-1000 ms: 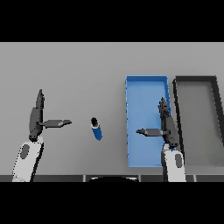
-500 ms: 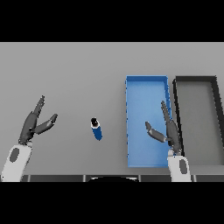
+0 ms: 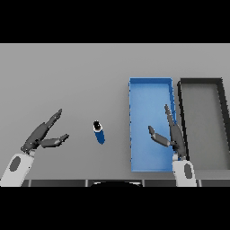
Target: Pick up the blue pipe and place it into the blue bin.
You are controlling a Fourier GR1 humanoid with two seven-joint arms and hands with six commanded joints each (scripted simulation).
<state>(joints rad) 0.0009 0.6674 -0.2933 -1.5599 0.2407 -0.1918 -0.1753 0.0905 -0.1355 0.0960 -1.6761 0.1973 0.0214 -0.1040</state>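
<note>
Since half a second ago, the left hand (image 3: 41, 134) has barely shifted but turned its fingers toward the right, while the right hand (image 3: 173, 134) has barely shifted over the blue bin (image 3: 133, 90). The blue pipe (image 3: 99, 133) has not moved.

The pipe lies on the bare table, to the left of the bin and apart from it, its dark end pointing toward the far side and its blue body angled slightly to the near right. No hand touches it.

The left hand sits well to the left of the pipe, fingers straight and spread, pointing toward the far right, with the thumb held apart below them and aimed toward the pipe. Its white forearm enters from the near left corner.

The right hand is over the near right part of the blue bin, close to the bin's right wall. Its fingers are straight and point toward the far side; the thumb sticks out to the left over the bin's floor. It holds nothing.

The blue bin stands right of centre, long side running from near to far. Just beside it on the right, a black bin (image 3: 182, 90) of similar shape sits parallel to it.
</note>
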